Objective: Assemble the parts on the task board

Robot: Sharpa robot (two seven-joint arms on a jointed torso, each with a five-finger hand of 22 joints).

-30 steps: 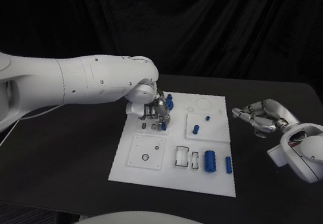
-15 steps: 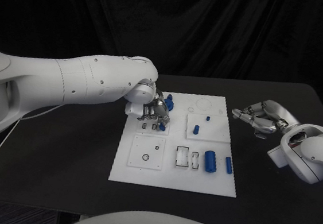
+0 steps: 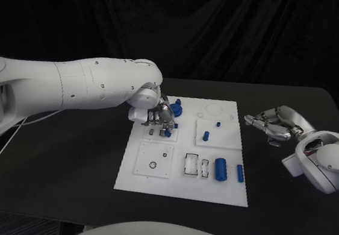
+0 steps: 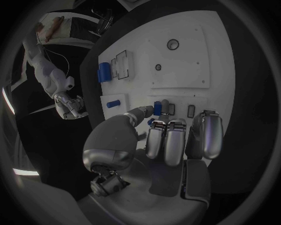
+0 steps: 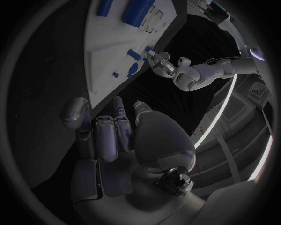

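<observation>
The left hand [image 3: 160,116], left of centre, pinched a small blue part [image 4: 157,108] directly over the task board's [image 3: 184,181] upper-left sockets, its long axis unclear. At right, off the board, the right hand [image 3: 268,125] rested curled, grasping nothing.

Flat white rectangular task board [image 3: 210,191] lies on the table, its far left corner under the left hand [image 3: 161,116]. Small blue cylindrical parts [image 3: 222,169] stand or lie on it, one at the left hand's fingertips [image 4: 157,108].
</observation>
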